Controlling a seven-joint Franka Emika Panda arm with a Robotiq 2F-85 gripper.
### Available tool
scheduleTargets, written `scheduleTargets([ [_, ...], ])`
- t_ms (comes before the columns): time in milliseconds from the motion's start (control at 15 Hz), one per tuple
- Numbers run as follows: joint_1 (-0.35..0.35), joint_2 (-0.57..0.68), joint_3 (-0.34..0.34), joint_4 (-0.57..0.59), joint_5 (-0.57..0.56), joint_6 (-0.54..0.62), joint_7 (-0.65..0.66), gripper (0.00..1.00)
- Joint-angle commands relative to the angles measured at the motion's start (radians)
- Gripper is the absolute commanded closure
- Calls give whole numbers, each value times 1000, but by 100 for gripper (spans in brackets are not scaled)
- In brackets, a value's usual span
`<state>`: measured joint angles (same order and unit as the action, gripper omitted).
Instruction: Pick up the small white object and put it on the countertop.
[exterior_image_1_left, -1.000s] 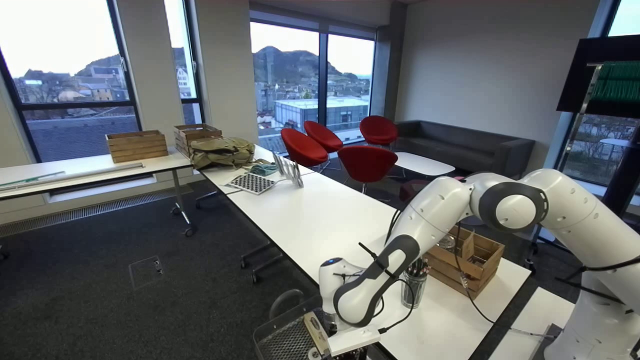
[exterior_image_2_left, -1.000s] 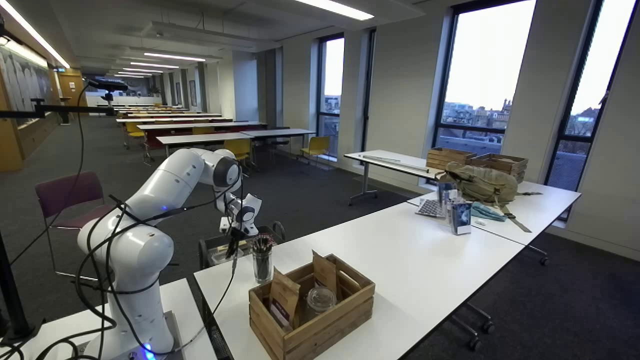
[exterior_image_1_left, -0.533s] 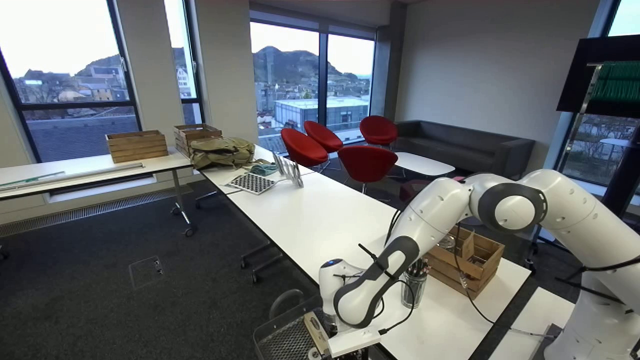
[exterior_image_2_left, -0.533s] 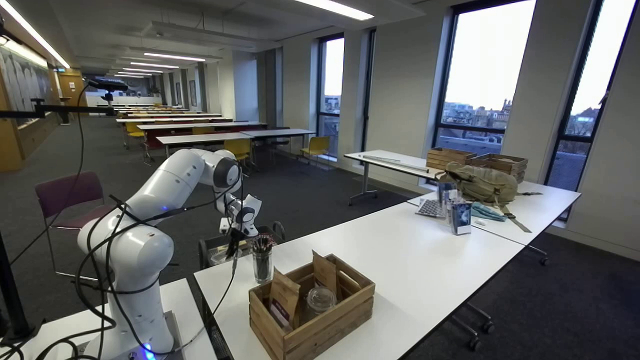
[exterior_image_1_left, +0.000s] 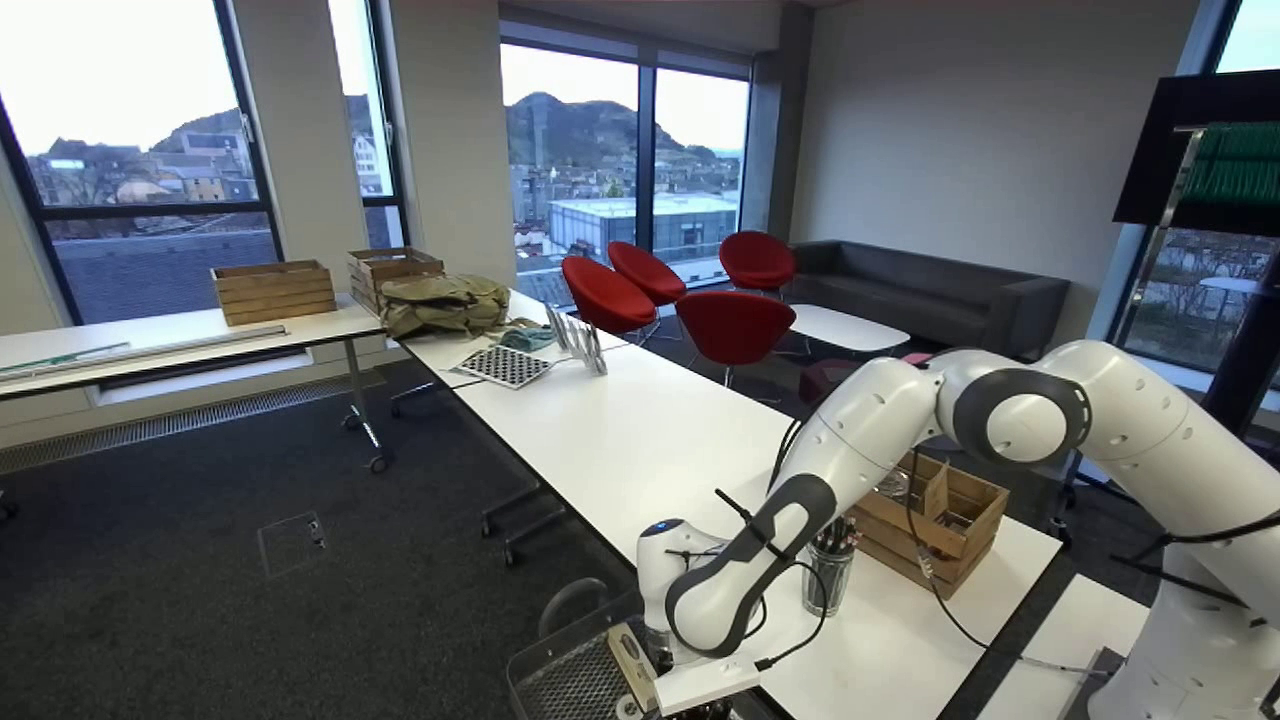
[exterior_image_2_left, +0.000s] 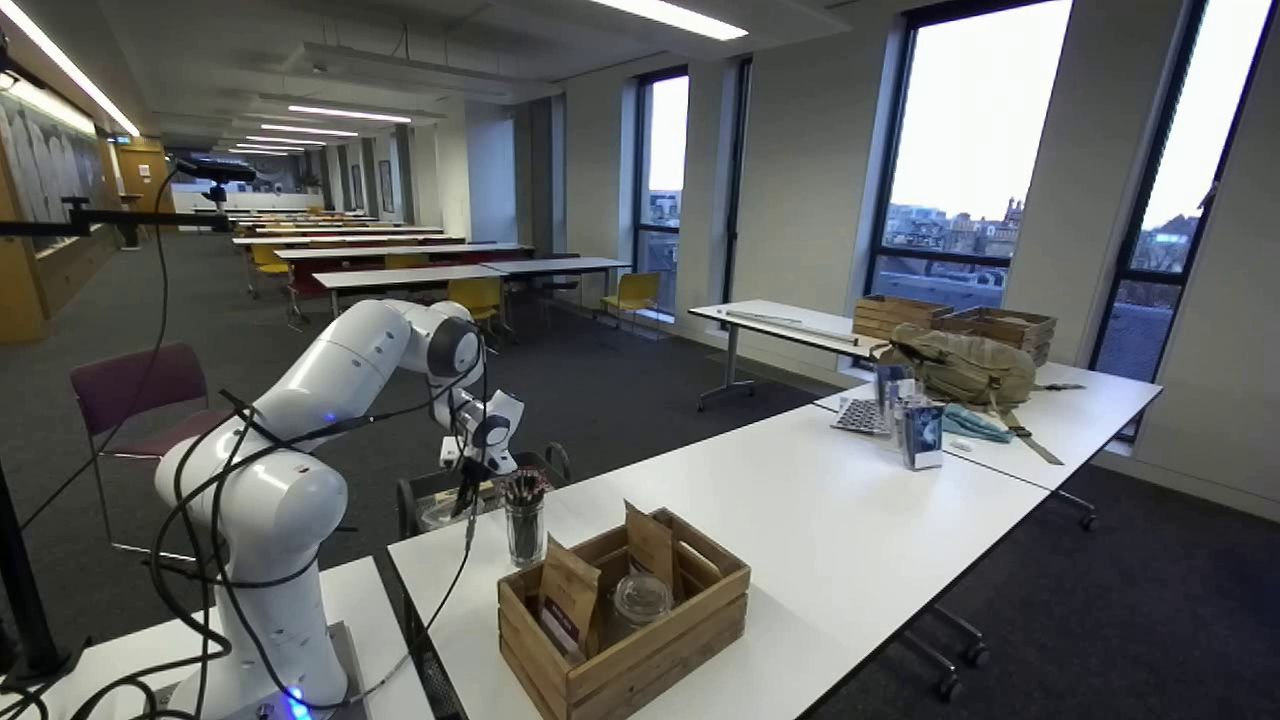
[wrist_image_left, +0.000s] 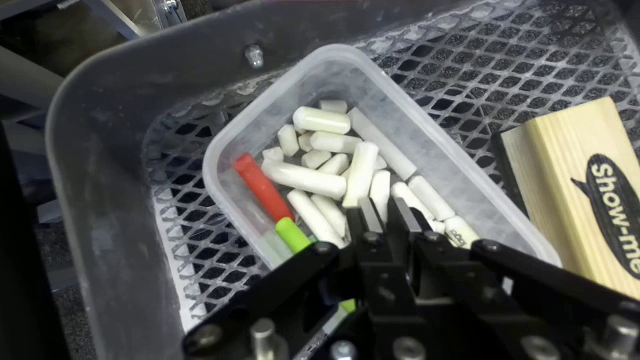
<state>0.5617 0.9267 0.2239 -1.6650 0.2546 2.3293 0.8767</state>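
Down in a plastic tub (wrist_image_left: 337, 51), inside a black tray (wrist_image_left: 145, 65) beside the countertop (exterior_image_1_left: 620, 440), lie white chalk pieces (wrist_image_left: 305, 179). The gripper (wrist_image_left: 385, 215) points down at them, jaws close together; whether it pinches one, I cannot tell.

There are over a dozen white chalk sticks (wrist_image_left: 304, 178), one red stick (wrist_image_left: 262, 187), one tub (wrist_image_left: 465, 187) and three crates (exterior_image_2_left: 660, 662).
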Motion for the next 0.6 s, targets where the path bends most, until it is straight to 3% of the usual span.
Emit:
scheduleTargets([
  [0,-5,10,2,13,10,9,3,98],
  [533,10,-34,-9,-24,1,17,29,98],
])
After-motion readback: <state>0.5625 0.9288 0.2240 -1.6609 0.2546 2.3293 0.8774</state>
